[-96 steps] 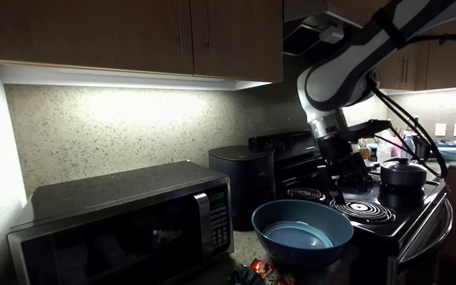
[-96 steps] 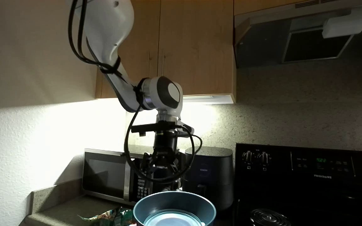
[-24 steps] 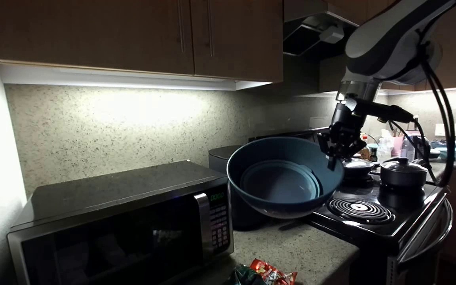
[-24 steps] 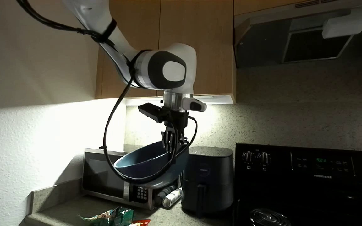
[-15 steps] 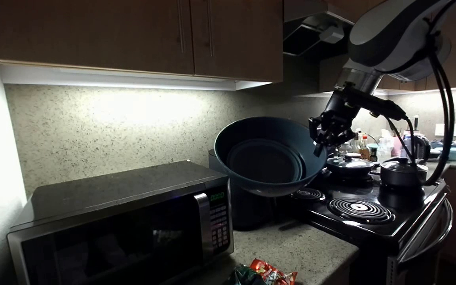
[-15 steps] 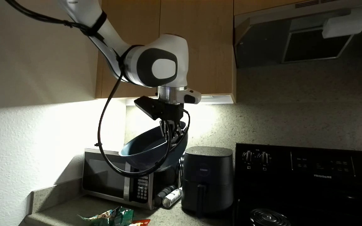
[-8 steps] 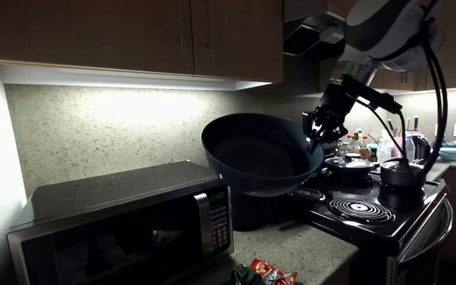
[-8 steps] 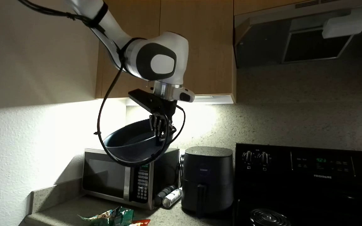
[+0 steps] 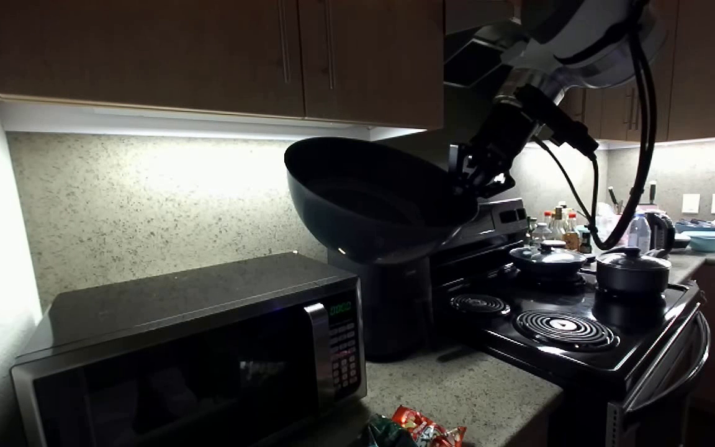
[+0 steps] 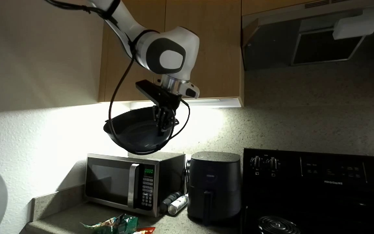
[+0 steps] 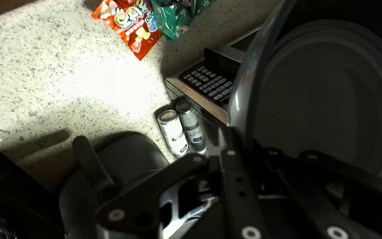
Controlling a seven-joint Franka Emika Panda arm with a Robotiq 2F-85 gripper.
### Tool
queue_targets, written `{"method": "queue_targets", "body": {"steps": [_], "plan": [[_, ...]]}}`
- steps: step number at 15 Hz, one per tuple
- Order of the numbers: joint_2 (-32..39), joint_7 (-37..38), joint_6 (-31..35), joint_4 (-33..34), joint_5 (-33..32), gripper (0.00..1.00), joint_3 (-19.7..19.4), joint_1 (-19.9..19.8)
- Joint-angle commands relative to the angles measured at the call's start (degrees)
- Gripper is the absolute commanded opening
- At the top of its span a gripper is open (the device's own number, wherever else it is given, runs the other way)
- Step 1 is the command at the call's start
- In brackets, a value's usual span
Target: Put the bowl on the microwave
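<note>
Bowl [image 9: 376, 205] held by the rim, not yet set on the microwave [image 10: 118, 182]

By appearance, a light, stiff, smooth-walled vessel was inferred, probably plastic and not readily broken. On so wide a form, slipping or pivoting about a single pinch was considered the chief hazard. Concentric rings were noted in the floor of the bowl in the wrist view; whether a separate piece lay inside could not be determined. The rim was judged the proper place of hold, the wall there being thin enough to be clasped and the underside left free for setting down.

The gripper [image 11: 240, 142] was found clamped on that rim, one jaw inside the wall and one outside. From this hold the bowl was tilted, its bulk reaching out to one side of the gripper and its base hanging below the jaws in both exterior views. The base appeared above the level of the microwave's top, with no contact observed. How squarely it stood over that top could not be told; levelling before release was deemed advisable.
</note>
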Motion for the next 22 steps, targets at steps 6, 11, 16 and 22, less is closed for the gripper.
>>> {"method": "queue_targets", "body": {"steps": [6, 11, 16, 22], "plan": [[6.0, -2.2, -1.3, 5.8, 4.8, 0.02, 1.5, 1.2], [14.3, -1.4, -1.4, 15.2, 6.5, 0.02, 5.0, 2.1], [22.6, 1.2, 1.4, 23.8, 6.0, 0.02, 9.0, 1.7], [22.5, -0.5, 0.4, 19.7, 4.2, 0.02, 8.9, 0.2]]}}
